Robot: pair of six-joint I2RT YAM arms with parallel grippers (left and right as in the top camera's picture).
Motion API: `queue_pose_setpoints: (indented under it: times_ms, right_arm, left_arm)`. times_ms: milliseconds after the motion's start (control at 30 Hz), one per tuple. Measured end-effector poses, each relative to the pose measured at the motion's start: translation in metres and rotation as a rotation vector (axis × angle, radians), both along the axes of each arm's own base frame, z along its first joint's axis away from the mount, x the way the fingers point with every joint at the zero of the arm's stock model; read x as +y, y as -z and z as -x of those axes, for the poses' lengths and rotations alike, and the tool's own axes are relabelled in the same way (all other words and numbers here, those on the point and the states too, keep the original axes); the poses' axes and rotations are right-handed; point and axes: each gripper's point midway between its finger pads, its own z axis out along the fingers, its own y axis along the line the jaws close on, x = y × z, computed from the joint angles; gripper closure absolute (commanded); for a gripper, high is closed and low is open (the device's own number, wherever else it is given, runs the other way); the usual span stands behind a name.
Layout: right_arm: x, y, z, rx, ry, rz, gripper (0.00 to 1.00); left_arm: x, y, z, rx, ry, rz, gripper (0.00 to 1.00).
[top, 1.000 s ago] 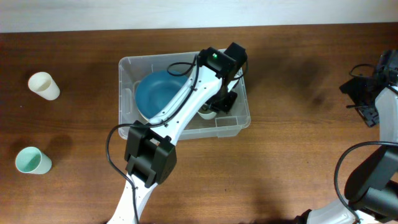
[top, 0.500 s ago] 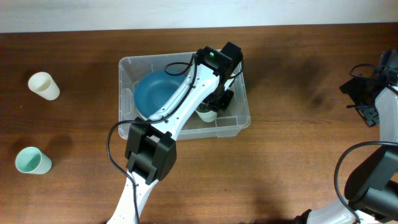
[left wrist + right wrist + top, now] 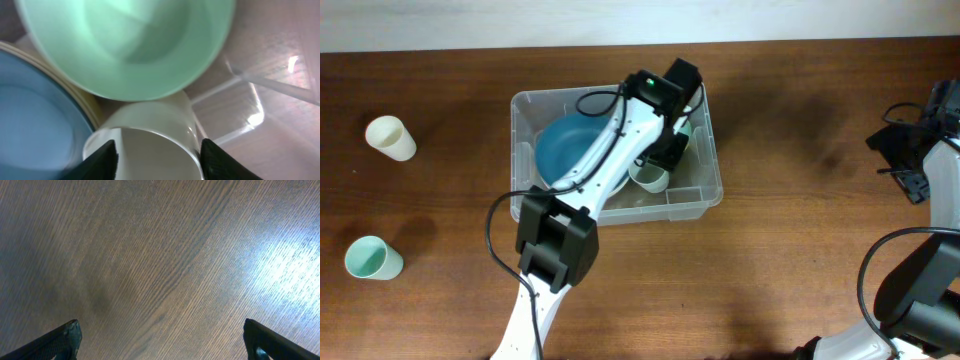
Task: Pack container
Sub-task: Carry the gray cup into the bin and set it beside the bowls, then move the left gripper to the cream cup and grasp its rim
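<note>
Container (image 3: pixel 525 112) sits on the bench (image 3: pixel 790 250) just toward 10 o'clock of centre, holding a blue bowl (image 3: pixel 565 150), a mint-green bowl (image 3: pixel 130 45) and a cream cup (image 3: pixel 150 137).

Left hand (image 3: pixel 159 159) is down in its 3 o'clock end, fingers (image 3: pixel 106 161) apart and straddling the cream cup; can't tell if they touch it. Right hand (image 3: pixel 165 342) is wide apart over bare bench at the far 3 o'clock edge, holding nothing.

Risks:
- A finger snags the cup rim on lift-out, so the cup tips or rides up.
- The cup is wedged against both bowls, so a sideways exit shoves the stack.
- The container's 3 o'clock wall is near the wrist; a clip there would drag the bin.

Room: straight up is the only free exit. There is open bench at 3 o'clock of the container. Spare cream cup (image 3: pixel 390 138) lies at 9 o'clock, spare mint cup (image 3: pixel 372 258) at 8 o'clock, both well apart from the bin.
</note>
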Motion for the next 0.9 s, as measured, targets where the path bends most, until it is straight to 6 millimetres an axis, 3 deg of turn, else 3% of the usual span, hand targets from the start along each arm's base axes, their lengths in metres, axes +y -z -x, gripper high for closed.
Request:
queue_pose_setpoints:
  times_ms: [233,633,833,900]
  right_arm:
    - [0.000,0.000,0.000,0.000,0.000,0.000,0.01]
    - [0.000,0.000,0.000,0.000,0.000,-0.001,0.01]
    - [0.000,0.000,0.000,0.000,0.000,-0.001,0.01]
    - [0.000,0.000,0.000,0.000,0.000,0.000,0.01]
  left_arm:
    - [0.021,-0.018,-0.027,-0.057,-0.059,0.026,0.36]
    - [0.020,-0.034,-0.040,-0.113,-0.065,0.057,0.30]
    - [0.044,-0.047,-0.058,-0.145,-0.122,0.070,0.29]
    - [0.059,-0.055,-0.067,-0.161,-0.153,0.074,0.01]
